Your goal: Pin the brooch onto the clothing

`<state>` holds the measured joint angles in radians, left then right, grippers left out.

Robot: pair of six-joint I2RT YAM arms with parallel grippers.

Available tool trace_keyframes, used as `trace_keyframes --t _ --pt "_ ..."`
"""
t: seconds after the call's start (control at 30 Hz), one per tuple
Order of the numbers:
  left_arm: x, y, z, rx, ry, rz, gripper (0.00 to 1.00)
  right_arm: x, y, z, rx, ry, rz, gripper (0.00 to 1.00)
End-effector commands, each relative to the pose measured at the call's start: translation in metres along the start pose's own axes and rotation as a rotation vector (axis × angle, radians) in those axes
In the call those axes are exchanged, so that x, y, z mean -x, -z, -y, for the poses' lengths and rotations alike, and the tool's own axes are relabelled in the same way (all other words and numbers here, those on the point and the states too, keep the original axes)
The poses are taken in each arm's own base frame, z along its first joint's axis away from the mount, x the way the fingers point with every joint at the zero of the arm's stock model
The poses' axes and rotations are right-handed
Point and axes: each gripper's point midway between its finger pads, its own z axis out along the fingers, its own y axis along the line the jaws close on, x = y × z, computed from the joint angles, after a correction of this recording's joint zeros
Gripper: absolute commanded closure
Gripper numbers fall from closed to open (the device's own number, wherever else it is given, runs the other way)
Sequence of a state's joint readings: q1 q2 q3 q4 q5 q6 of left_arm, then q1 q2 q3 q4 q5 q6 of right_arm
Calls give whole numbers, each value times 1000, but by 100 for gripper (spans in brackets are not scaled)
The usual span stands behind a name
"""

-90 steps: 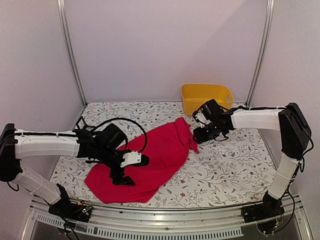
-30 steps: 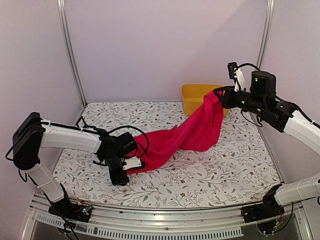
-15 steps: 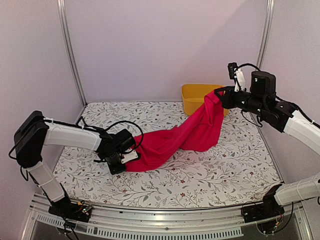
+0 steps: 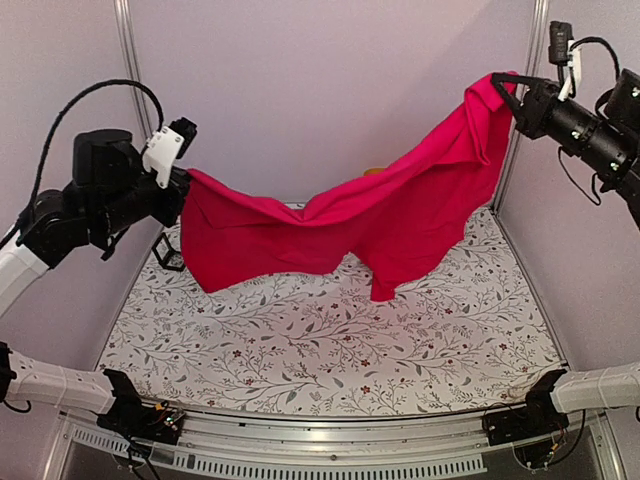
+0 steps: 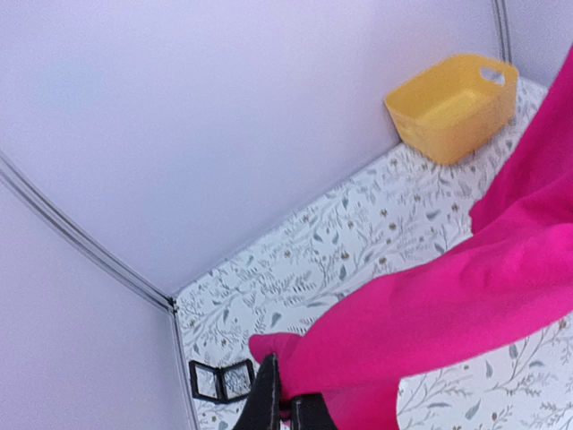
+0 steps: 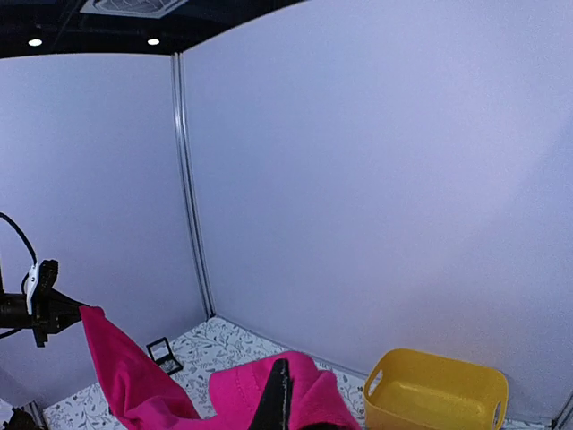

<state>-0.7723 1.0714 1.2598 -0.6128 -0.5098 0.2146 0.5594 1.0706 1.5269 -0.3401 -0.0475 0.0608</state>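
The clothing (image 4: 350,215), a bright red-pink shirt, hangs stretched in the air between both arms above the table. My left gripper (image 4: 186,186) is shut on its left end, seen up close as pinched fabric (image 5: 295,358) in the left gripper (image 5: 285,401). High on the right, my right gripper (image 4: 506,100) is shut on the other end, with cloth bunched around the right gripper (image 6: 286,408). A small black open case (image 4: 168,252) lies at the back left corner of the table. The brooch (image 5: 236,380) shows only as a faint silvery-grey patch in one half of the case (image 5: 219,381).
A yellow basket (image 5: 452,107) stands at the back right of the table, largely hidden by the shirt in the top view. The floral tablecloth (image 4: 330,350) lies under the hanging shirt. Walls and corner posts (image 4: 138,100) close in the back and sides.
The left gripper closed on the shirt's lower end at the table. Both arms then rose, lifting the shirt off the cloth and stretching it wide in the air.
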Motion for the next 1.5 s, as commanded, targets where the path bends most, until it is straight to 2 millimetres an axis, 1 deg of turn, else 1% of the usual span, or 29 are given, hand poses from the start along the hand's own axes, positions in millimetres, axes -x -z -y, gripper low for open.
trace_keyframes --t 0.0,0.07,0.13,0.2,0.27,0.37,0.47,0.5,0.57,0.6,0.63,0.67,0.7,0.77,0.8,0.83,0.87,0.93,1.03,1.07,1.13,1.2,1.27,1.33,1.4,1.43,1.47 --pt "43 42 -44 97 -1 129 100 81 53 -17 54 104 188 100" --pt "52 52 -53 111 3 157 100 93 63 -20 60 110 214 100" --pt "53 55 -57 123 -6 164 100 98 70 -20 56 111 227 100" --pt "50 53 -57 138 -25 163 100 99 72 -16 32 110 231 100" --pt "45 47 -55 154 -53 164 100 94 69 -10 3 110 219 100" --pt "35 31 -52 156 -67 154 100 77 50 -2 -37 135 170 100" --pt "21 5 -53 141 -48 125 100 56 19 19 -139 178 104 100" --pt "15 -5 -55 136 -40 113 100 45 2 23 -151 193 71 100" --pt "4 -21 -57 128 -26 79 100 35 -19 26 -153 217 36 100" --pt "1 -26 -59 124 -17 66 100 36 -27 25 -149 222 33 100" --pt "0 -30 -58 115 -12 56 100 26 -42 26 -143 229 5 100" --pt "-1 -33 -54 91 -12 51 100 27 -47 26 -139 233 6 100" --pt "-2 -34 -49 63 -14 50 100 22 -54 27 -140 240 -8 100" --pt "-9 -36 -32 -23 -24 37 100 15 -59 29 -147 244 -25 100" --pt "-17 -39 -20 -77 -22 21 100 9 -60 31 -152 246 -37 100" --pt "-26 -40 -2 -165 -24 6 100 3 -61 33 -158 247 -49 100" --pt "-37 -39 20 -274 -23 -14 100 -2 -58 35 -165 250 -54 100" --pt "-57 -38 49 -407 -3 -47 100 -16 -54 41 -192 263 -78 100" --pt "-79 -32 77 -535 32 -92 100 -35 -48 56 -254 272 -122 100" --pt "-83 -29 84 -574 42 -107 100 -42 -47 60 -267 273 -138 100" --pt "-86 -16 105 -682 49 -118 100 -53 -44 68 -283 270 -163 100" --pt "-95 -2 133 -787 8 -113 100 -69 -44 76 -298 263 -196 100" --pt "-112 11 163 -884 -61 -123 100 -83 -46 84 -310 252 -228 100" --pt "-132 20 188 -982 -101 -168 100 -96 -50 86 -305 244 -257 100" --pt "-146 19 203 -1050 -97 -217 100 -106 -54 85 -291 233 -276 100" --pt "-156 13 209 -1062 -104 -262 100 -111 -57 84 -284 228 -286 100" --pt "-164 5 209 -1040 -116 -298 100 -114 -58 84 -277 223 -292 100"
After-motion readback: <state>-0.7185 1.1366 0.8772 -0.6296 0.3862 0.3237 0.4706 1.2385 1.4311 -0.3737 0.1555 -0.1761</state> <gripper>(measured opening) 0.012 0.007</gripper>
